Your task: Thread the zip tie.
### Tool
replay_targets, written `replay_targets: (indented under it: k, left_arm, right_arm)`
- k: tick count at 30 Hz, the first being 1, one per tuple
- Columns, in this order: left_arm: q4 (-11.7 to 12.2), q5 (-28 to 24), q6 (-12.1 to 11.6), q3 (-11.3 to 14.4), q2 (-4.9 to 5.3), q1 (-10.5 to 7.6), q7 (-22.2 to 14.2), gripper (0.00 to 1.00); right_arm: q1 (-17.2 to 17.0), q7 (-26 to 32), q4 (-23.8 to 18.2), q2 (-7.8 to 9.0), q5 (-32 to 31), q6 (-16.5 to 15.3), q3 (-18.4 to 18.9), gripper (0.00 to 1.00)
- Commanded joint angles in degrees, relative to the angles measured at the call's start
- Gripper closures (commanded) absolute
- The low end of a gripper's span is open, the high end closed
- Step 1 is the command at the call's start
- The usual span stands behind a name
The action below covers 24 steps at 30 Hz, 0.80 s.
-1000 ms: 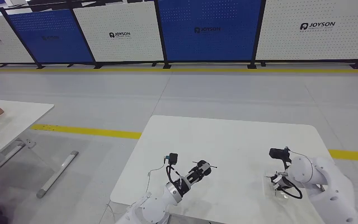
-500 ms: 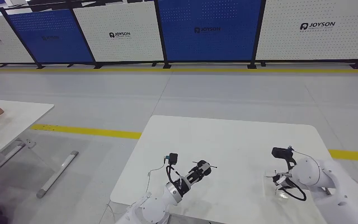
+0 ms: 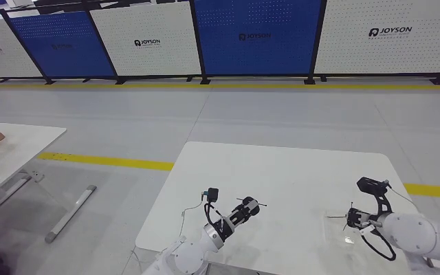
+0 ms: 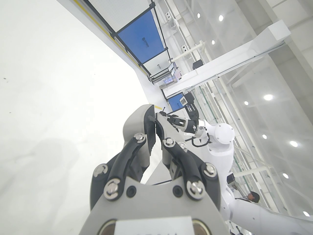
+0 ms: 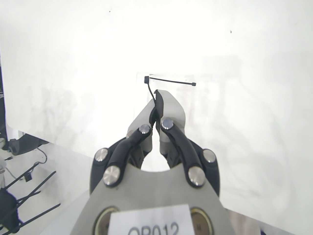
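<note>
Table (image 3: 289, 172): white top, smooth, matt, faint sheen.
Zip tie (image 5: 171, 82): thin black plastic, slight gloss.
Clear sheet (image 5: 188, 99) under it: see-through, glossy, probably plastic.
Right hand (image 5: 156, 96): shells (image 5: 174, 107) pale grey, smooth, matt, metal or plastic, cannot tell. Pads (image 5: 160, 102) black, ribbed, rubbery. Links (image 5: 178, 145) black, smooth, semi-gloss. Screw heads (image 5: 168, 124) bright polished metal. Base plate (image 5: 156, 187) grey, satin metal look. Label (image 5: 151, 218) white matt paper.
Left hand (image 4: 155, 118): same shells, pads, links and screw heads.

Bright ceiling lights (image 4: 268, 97); glare on table (image 5: 73, 37)
</note>
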Motion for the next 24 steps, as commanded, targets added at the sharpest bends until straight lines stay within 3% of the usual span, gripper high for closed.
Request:
replay_targets:
  k: [1,8,12,16,21,24]
  left_arm:
    - [0.0,0.0,0.0,0.0,0.00,0.00,0.0,1.00]
    - [0.0,0.0,0.0,0.0,0.00,0.00,0.0,1.00]
    - [0.0,0.0,0.0,0.0,0.00,0.00,0.0,1.00]
    - [0.0,0.0,0.0,0.0,0.00,0.00,0.0,1.00]
    - [0.0,0.0,0.0,0.0,0.00,0.00,0.0,1.00]
    - [0.0,0.0,0.0,0.0,0.00,0.00,0.0,1.00]
  right_arm:
    - [0.0,0.0,0.0,0.02,0.0,0.0,0.0,1.00]
    - [0.0,0.0,0.0,0.02,0.0,0.0,0.0,1.00]
    - [-1.3,-5.2,-0.3,-0.28,1.1,0.0,0.1,1.00]
    - [-5.6,-16.2,-4.0,-0.94,7.0,0.0,3.4,1.00]
    - [-14.6,-35.2,-8.4,-2.36,13.2,0.0,6.0,1.00]
    - [-15.9,-36.9,-9.0,-2.59,12.9,0.0,5.5,1.00]
